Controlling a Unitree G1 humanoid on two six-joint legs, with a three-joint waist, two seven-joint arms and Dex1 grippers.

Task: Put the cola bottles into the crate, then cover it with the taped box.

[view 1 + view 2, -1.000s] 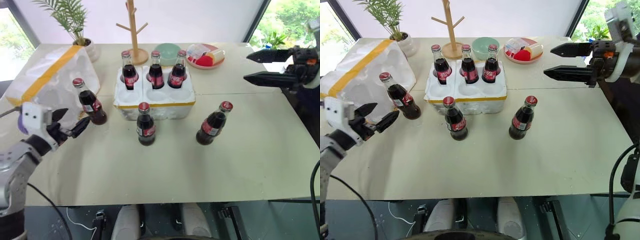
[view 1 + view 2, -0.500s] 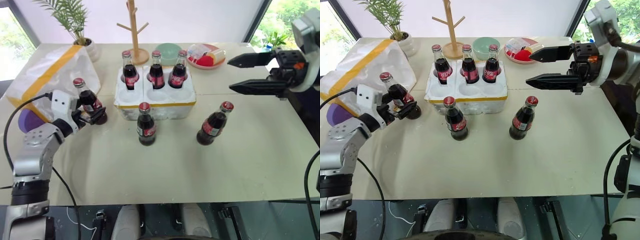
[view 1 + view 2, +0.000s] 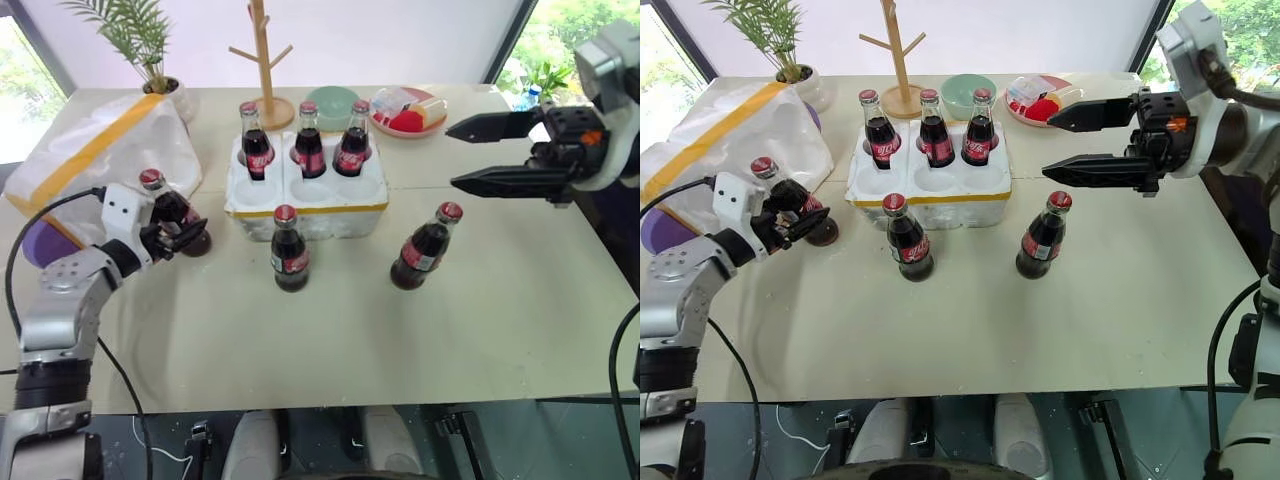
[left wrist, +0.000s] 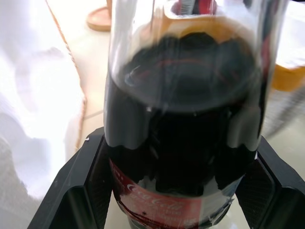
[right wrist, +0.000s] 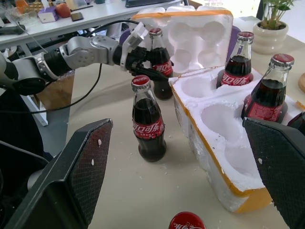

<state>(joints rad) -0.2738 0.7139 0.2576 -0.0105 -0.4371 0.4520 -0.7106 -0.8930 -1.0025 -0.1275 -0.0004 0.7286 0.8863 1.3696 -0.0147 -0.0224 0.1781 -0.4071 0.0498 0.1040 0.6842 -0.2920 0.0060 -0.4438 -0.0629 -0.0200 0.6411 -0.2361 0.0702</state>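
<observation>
Since a second ago, the left gripper (image 3: 178, 236) has moved in from open bench to the upright glass cola bottle (image 3: 170, 210) with a red cap beside the taped box, and its two black fingers (image 4: 78, 191) now sit on either side of the bottle's lower body, closing against the glass at the red label. That bottle stands beside the large hollow white foam shell wrapped in wide yellow tape (image 3: 95, 150), which lies at the left end of the pale bench (image 3: 330, 340). Over the same second the right gripper (image 3: 478, 155) has swung leftward, and it hangs above the bench's right side with its fingers spread wide and nothing between them.

The low white foam tray with a thin yellow tape band (image 3: 305, 195) sits mid-bench, and three cola bottles (image 3: 303, 145) stand upright in its back row of wells while the three front wells are bare. Another bottle (image 3: 288, 250) stands upright just in front of the tray. One more (image 3: 422, 248) stands on the bench to the right, below the right gripper.

Behind the tray stand a wooden peg tree (image 3: 262, 60), a pale green bowl (image 3: 333, 105) and a pink plate of toy food (image 3: 410, 110). A potted palm (image 3: 150, 50) stands at the back left.
</observation>
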